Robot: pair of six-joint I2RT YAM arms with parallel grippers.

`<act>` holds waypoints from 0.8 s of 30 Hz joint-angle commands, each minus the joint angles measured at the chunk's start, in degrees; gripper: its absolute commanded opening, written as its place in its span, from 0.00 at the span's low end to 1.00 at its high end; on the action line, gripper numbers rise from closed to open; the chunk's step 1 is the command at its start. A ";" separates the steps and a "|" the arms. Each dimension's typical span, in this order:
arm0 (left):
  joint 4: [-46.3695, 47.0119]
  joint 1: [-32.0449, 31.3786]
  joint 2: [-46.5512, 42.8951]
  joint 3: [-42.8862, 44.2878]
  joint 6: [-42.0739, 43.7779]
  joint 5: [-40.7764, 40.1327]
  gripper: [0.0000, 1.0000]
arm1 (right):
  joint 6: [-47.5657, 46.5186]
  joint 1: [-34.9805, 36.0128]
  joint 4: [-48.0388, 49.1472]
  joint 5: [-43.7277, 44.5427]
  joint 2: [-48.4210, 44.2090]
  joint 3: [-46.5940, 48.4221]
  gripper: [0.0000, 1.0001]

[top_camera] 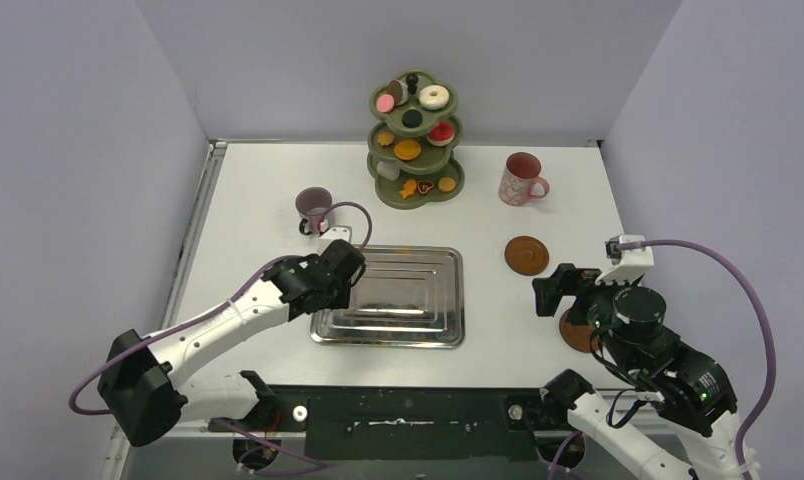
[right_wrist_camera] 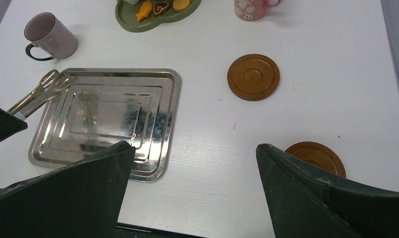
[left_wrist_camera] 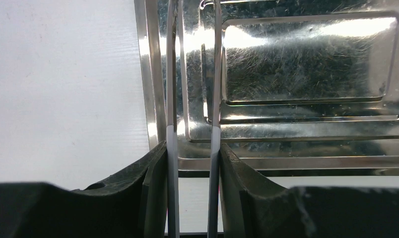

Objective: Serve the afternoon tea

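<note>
The olive-green three-tier stand (top_camera: 413,140) stands at the back, with a white donut (top_camera: 434,97) and other small sweets on its tiers. A mauve mug (top_camera: 314,205) sits back left and a pink mug (top_camera: 521,180) back right. One brown coaster (top_camera: 526,255) lies right of the tray, and another (right_wrist_camera: 316,157) lies beside my right gripper. My left gripper (top_camera: 343,265) hangs over the tray's left edge, shut on the metal tongs (left_wrist_camera: 216,74), whose two arms run between its fingers. My right gripper (right_wrist_camera: 195,148) stands open over bare table with nothing in it.
A shiny steel tray (top_camera: 448,300) with nothing in it lies in the middle of the table. The tongs' tips (right_wrist_camera: 51,84) reach over its far left corner. Grey walls close in the left, right and back sides.
</note>
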 commanded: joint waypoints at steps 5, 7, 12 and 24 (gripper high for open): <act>3.93 0.03 2.72 -2.41 -1.52 0.00 0.34 | -0.05 -0.32 2.27 0.27 -0.53 0.37 1.00; 4.47 -0.04 3.26 -3.10 -1.58 0.83 0.35 | -0.04 -0.34 2.40 0.27 -0.46 0.40 1.00; 5.76 -1.17 4.47 -4.79 -2.65 2.11 0.35 | 0.23 -0.32 2.66 0.03 -0.10 0.27 1.00; 7.53 -2.68 6.14 -7.21 -5.62 4.14 0.42 | -0.12 -0.34 2.80 -0.08 0.23 0.33 1.00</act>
